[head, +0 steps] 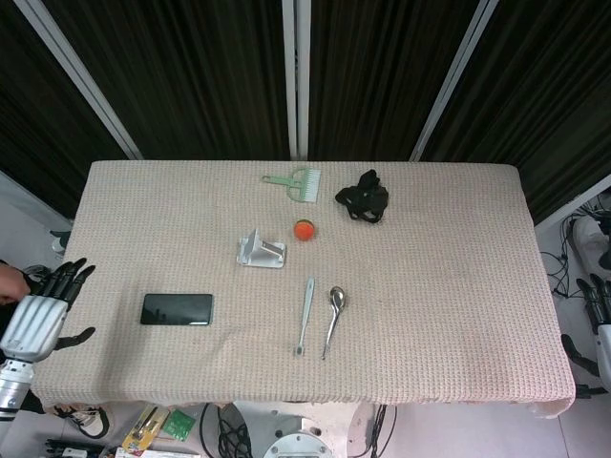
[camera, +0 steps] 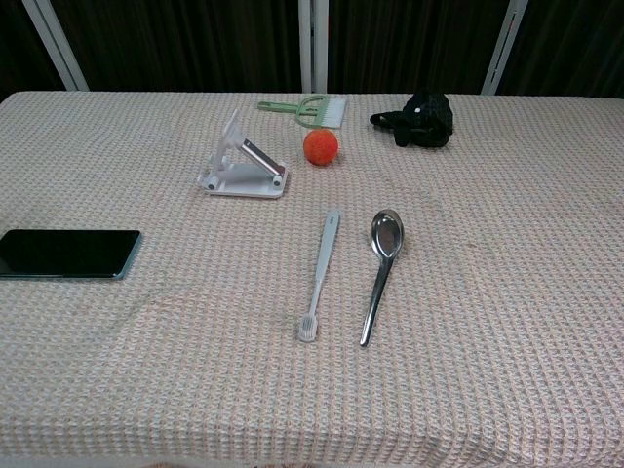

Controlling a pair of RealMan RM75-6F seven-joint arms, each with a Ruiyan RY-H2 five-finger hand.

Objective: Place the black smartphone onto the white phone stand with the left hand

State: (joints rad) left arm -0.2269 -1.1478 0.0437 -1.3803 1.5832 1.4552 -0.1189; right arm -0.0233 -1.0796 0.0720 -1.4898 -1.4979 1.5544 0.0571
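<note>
The black smartphone (head: 177, 309) (camera: 68, 253) lies flat, screen up, on the left part of the beige tablecloth. Up and to its right stands the white phone stand (head: 261, 252) (camera: 243, 162), with nothing on it. My left hand (head: 43, 310) hangs just off the table's left edge, left of the phone and apart from it, fingers spread and holding nothing. At the frame's right edge, off the table, only a sliver of my right hand (head: 599, 307) shows; its dark fingers are spread. Neither hand appears in the chest view.
An orange ball (head: 305, 230) (camera: 320, 146) sits right of the stand. A toothbrush (head: 305, 317) (camera: 320, 276) and a metal spoon (head: 332, 321) (camera: 381, 274) lie mid-table. A green brush (head: 294, 181) (camera: 304, 109) and a black object (head: 364, 197) (camera: 419, 119) rest near the far edge.
</note>
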